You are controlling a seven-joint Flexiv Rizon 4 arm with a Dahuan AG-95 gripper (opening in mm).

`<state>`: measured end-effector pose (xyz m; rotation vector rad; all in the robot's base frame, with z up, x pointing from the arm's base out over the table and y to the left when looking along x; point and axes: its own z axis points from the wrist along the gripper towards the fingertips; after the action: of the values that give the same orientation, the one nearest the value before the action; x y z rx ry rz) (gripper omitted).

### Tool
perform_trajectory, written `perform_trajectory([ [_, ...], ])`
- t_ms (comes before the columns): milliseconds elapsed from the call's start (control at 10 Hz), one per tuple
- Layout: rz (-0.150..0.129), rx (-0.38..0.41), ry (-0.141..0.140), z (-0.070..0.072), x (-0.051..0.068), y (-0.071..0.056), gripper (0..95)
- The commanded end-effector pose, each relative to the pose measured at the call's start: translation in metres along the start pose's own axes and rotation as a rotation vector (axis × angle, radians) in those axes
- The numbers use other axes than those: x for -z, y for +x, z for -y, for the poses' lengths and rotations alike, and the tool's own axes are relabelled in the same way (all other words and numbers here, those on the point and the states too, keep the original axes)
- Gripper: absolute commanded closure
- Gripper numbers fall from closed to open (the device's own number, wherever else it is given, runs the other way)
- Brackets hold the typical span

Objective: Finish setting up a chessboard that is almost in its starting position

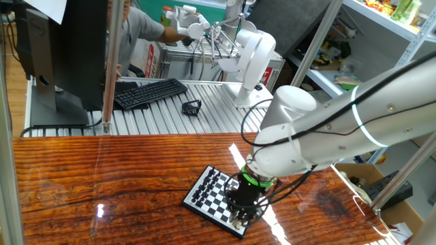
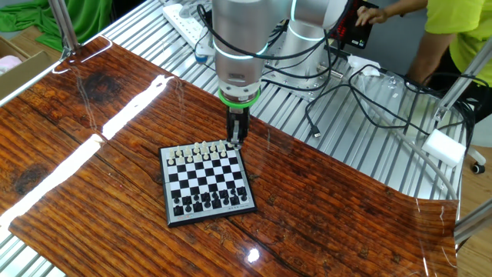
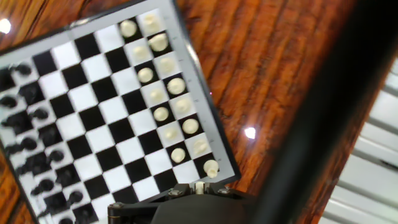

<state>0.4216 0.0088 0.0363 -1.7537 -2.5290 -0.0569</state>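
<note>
The small chessboard (image 2: 211, 216) lies on the wooden table, with cream pieces (image 2: 201, 150) along its far edge and black pieces (image 2: 211, 201) along the near one. My gripper (image 2: 237, 141) points straight down over the far right corner of the board, at the end of the cream rows. In the hand view the cream pieces (image 3: 168, 87) fill two files on the board (image 3: 106, 106) and the black pieces (image 3: 31, 118) crowd the left. My gripper (image 3: 199, 188) is shut on a small cream piece (image 3: 200, 185), right beside the corner cream piece (image 3: 211, 167). From the other side the gripper (image 1: 242, 216) hides most of the cream pieces.
Behind the wooden table runs a ribbed metal surface with a keyboard (image 1: 150, 93), a monitor (image 1: 68, 54), a small black object (image 1: 192, 107) and a second white robot (image 1: 248, 61). Cables (image 2: 369, 100) and a power strip (image 2: 184, 19) lie near my arm's base. A person stands nearby.
</note>
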Motion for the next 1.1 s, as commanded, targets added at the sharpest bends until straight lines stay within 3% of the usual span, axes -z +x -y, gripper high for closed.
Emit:
perform_trajectory([
  [100, 0.019, -0.122, -0.023, 0.0027, -0.0005, -0.0047, 95.0],
  [300, 0.023, -0.194, -0.045, 0.0035, -0.0007, -0.0059, 95.0],
  [900, 0.015, -0.295, -0.078, 0.0040, -0.0014, -0.0056, 95.0],
  [1100, 0.031, -0.316, -0.087, 0.0045, -0.0028, -0.0020, 95.0],
])
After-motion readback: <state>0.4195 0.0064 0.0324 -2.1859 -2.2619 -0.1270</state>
